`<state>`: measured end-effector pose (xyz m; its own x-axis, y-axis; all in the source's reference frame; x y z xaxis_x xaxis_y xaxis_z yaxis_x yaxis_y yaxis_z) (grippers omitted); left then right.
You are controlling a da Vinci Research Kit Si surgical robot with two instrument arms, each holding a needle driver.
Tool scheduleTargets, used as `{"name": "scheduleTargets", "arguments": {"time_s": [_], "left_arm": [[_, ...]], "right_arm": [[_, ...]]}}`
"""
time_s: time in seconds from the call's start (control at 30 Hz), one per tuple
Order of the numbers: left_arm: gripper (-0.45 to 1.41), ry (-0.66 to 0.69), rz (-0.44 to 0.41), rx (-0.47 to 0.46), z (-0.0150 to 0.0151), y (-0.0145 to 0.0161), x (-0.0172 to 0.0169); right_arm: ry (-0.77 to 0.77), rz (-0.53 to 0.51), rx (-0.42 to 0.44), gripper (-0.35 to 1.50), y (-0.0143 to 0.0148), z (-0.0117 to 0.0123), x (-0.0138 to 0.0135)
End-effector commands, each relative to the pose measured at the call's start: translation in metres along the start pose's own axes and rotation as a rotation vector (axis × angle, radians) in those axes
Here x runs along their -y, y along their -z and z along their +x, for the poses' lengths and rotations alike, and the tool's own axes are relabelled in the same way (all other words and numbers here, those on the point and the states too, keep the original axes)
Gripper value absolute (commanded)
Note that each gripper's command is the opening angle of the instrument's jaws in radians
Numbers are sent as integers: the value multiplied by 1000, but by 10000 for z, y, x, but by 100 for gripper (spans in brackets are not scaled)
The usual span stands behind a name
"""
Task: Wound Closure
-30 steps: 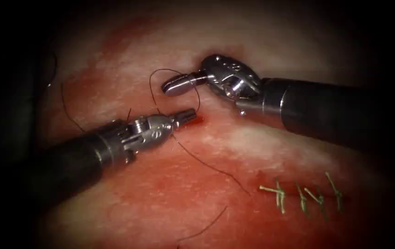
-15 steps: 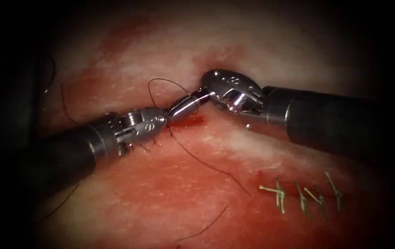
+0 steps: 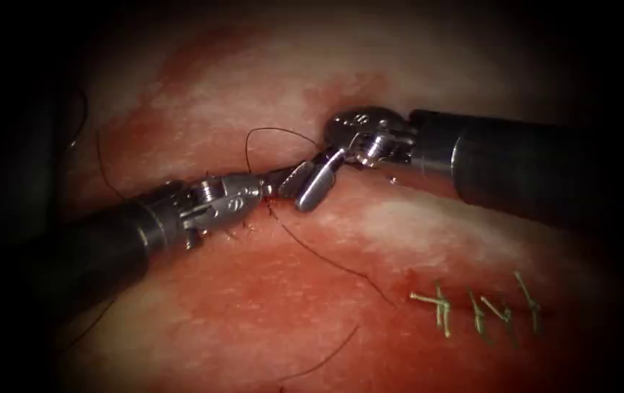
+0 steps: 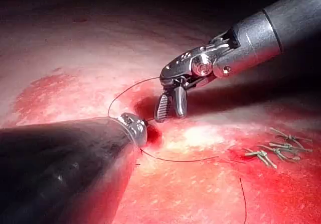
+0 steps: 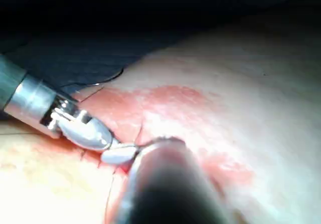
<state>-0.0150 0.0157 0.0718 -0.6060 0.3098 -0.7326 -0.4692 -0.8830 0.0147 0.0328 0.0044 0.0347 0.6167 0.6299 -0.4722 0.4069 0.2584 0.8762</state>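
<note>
My left gripper (image 3: 274, 187) seems closed on the thread (image 3: 326, 256), though I cannot tell for certain. My right gripper (image 3: 310, 182), parted and empty, hangs touching it mid-tissue (image 3: 253, 320); closing blindly could, I judge, fray the thread.

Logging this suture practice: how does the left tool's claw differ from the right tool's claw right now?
The left claw is shut on the thread and lies nearly level. The right claw is open, holding nothing, and bends downward from its wrist. Both tips nearly touch just above the tissue.
</note>
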Motion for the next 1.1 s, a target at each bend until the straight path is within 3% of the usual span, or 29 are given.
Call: {"name": "scheduleTargets", "arguments": {"time_s": [0.03, 0.4, 1.1], "left_arm": [[-45, -2, 6, 3, 0, -7, 1], [-45, -13, 10, 45, -2, 1, -8], [-45, -37, 15, 74, 20, 21, -34]], "right_arm": [[-14, 5, 40, 61, -9, 3, -6], [-111, -26, 287, 61, -39, -23, -4], [-160, -213, 541, 73, -35, -48, -26]]}}
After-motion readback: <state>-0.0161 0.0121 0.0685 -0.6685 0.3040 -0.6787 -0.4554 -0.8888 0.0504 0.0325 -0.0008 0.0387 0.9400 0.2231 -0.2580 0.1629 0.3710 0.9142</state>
